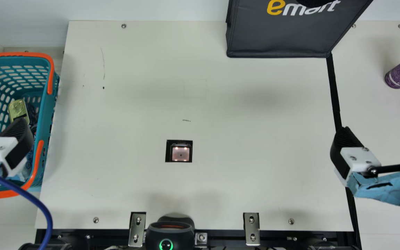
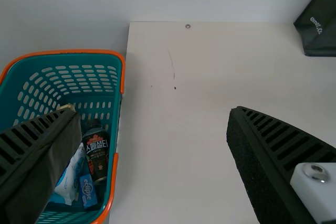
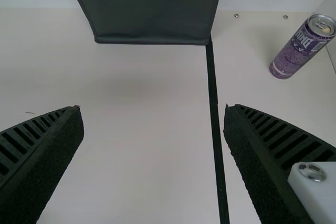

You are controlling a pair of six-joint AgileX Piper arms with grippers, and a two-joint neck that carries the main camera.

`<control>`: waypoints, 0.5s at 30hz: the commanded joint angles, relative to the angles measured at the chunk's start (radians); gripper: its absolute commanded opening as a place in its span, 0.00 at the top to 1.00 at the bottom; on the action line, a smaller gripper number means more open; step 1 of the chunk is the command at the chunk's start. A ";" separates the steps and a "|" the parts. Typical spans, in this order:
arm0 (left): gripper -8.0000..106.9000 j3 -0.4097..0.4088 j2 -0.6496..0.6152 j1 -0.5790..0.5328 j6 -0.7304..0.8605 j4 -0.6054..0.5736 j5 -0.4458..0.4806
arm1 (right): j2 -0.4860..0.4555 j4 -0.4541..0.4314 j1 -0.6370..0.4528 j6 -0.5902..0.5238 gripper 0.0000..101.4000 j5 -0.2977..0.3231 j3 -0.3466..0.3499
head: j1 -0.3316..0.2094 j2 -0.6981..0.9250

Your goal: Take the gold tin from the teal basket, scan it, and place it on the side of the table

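- Your gold tin (image 1: 18,109) lies inside the teal basket (image 1: 43,118), next to dark items whose outlines run together in the main view.
- Your left end effector (image 2: 153,113) is spread wide with nothing pinched; your right end effector (image 3: 152,109) is also wide apart and empty, over the tabletop (image 1: 255,173).
- Expect the tin to be stiff and fairly light, perhaps with some weight from its contents; its smooth metal could slip.
- You would do best to take it squarely by two opposite side walls, pressing moderately, and keep the dark bottle (image 2: 97,156) out of your grip.
- In the main view, your left finger sits close to the tin's lower end and may hide part of it; in the left wrist view, just a small edge peeks past the finger.
- You can't make out the tin's underside, its depth, or where its barcode is.
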 commanded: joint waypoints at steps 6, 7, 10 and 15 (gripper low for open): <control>0.15 0.000 0.000 0.000 0.000 0.000 0.000 | 0.000 0.000 0.000 0.000 0.06 0.000 0.000 | -0.029 0.142; 0.15 0.000 0.000 0.000 0.000 0.000 0.000 | 0.000 0.000 0.000 0.000 0.06 0.000 0.000 | -0.029 0.165; 0.15 0.000 0.000 0.000 0.000 0.000 0.000 | 0.000 0.000 0.000 0.000 0.06 0.000 0.000 | -0.029 0.235; 0.15 0.000 0.000 0.000 0.000 0.000 0.000 | 0.000 0.000 0.000 0.000 0.06 0.000 0.000 | -0.029 0.351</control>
